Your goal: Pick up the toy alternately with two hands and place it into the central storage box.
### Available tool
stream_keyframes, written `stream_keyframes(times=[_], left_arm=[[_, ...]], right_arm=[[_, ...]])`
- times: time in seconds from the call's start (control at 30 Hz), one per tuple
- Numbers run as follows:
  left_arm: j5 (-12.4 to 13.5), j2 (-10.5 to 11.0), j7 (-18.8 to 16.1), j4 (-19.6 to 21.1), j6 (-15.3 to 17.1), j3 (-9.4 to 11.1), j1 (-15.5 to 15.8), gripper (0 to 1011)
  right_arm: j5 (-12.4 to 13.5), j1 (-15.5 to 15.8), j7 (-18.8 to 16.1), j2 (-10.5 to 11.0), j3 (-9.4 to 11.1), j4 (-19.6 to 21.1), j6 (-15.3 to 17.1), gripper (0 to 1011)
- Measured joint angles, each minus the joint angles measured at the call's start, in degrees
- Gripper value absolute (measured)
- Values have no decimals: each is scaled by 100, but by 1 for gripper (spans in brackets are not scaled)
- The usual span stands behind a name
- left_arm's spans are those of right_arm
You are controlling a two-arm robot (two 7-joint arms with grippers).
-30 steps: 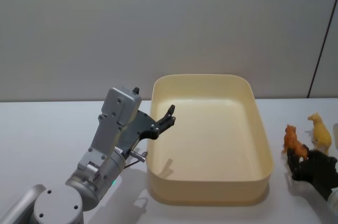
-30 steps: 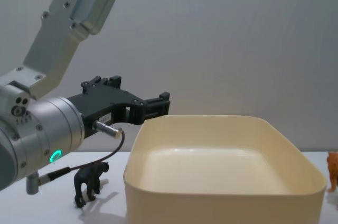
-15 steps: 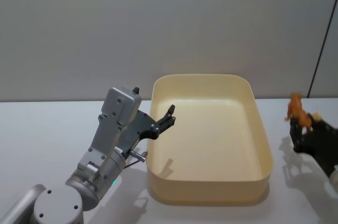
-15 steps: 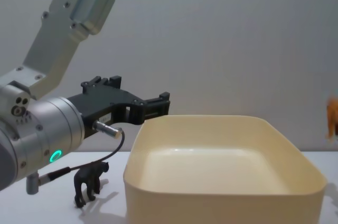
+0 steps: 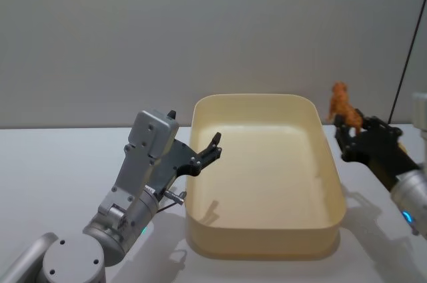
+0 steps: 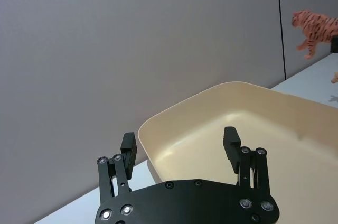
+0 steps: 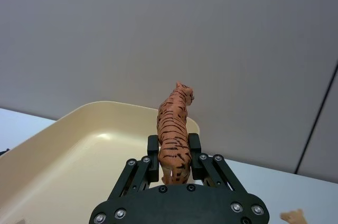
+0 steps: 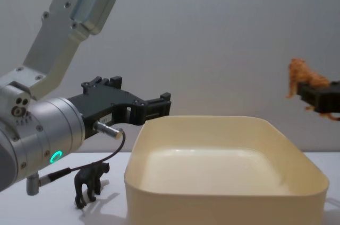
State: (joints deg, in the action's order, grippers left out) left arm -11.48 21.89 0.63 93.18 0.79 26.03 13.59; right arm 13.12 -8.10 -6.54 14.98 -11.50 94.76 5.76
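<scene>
An orange striped tiger toy (image 5: 341,105) (image 7: 174,129) (image 8: 299,76) hangs in the air with my right gripper (image 5: 351,129) (image 7: 173,149) (image 8: 317,93) shut on its body. It is just outside the far right corner of the central storage box (image 5: 267,244) (image 8: 212,204) (image 7: 63,150), well above the rim. The cream-yellow box has nothing inside. My left gripper (image 6: 179,145) (image 5: 197,133) is open and holds nothing, raised at the box's left wall and pointing across it.
A small black toy animal (image 8: 91,182) stands on the white table left of the box, under my left arm. A tan toy (image 7: 293,216) lies on the table to the box's right. A grey wall runs behind the table.
My right gripper has lifted the tiger off the table on the right and carried it up and leftward to the box's far right corner. The left arm has not moved.
</scene>
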Motion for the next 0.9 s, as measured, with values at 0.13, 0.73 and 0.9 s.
stream_keyframes(times=[0.13,0.73,0.9], left_arm=[[0,0,0,0,0,0,0,1002],[0,0,-1,0,0,0,0,1002],[0,0,0,0,0,0,0,1002]], right_arm=[[12,-206,-184,-117,-50,-157,195,306],[11,-966,-639,-563,-246,-976,851,822],[14,-928,-611,-522,-215,-924,823,954]])
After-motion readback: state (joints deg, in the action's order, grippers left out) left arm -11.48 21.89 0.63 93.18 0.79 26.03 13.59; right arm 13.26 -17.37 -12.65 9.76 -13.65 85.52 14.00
